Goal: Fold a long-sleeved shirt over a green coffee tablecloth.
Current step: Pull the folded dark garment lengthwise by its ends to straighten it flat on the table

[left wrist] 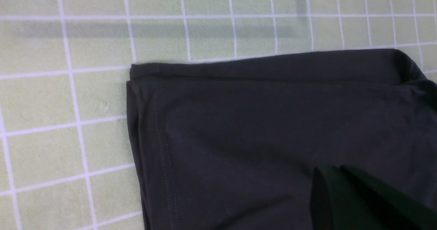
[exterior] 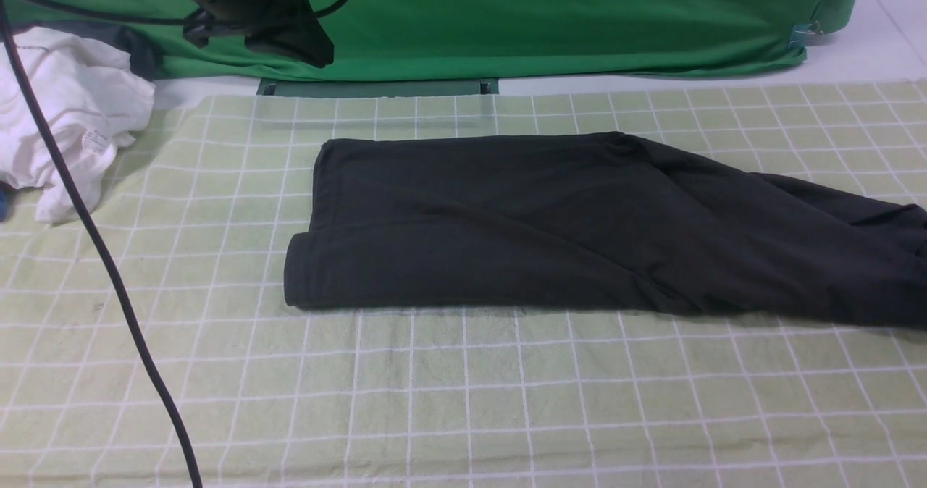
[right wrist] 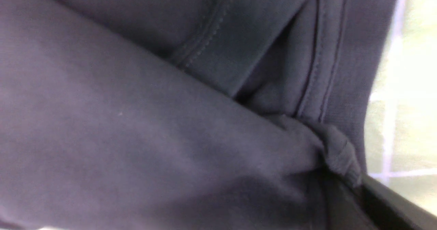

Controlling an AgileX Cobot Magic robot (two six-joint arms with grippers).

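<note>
The long-sleeved shirt (exterior: 550, 220) lies folded into a long dark band across the green coffee tablecloth (exterior: 463, 401), its right end running off the picture's edge. My left arm (exterior: 282, 24) hangs high at the back left. In the left wrist view my left gripper (left wrist: 333, 169) is shut and empty, above the shirt (left wrist: 256, 138) near its stitched corner. The right wrist view is filled with shirt fabric (right wrist: 153, 120). A bunched fold of it sits pinched at my right gripper (right wrist: 355, 185), which is shut on it. The right arm is out of the front view.
A crumpled white garment (exterior: 65, 111) lies at the far left of the tablecloth. A plain bright green cloth (exterior: 543, 17) hangs along the back. A black cable (exterior: 94, 256) runs down the left side. Open grid cloth lies in front of the shirt.
</note>
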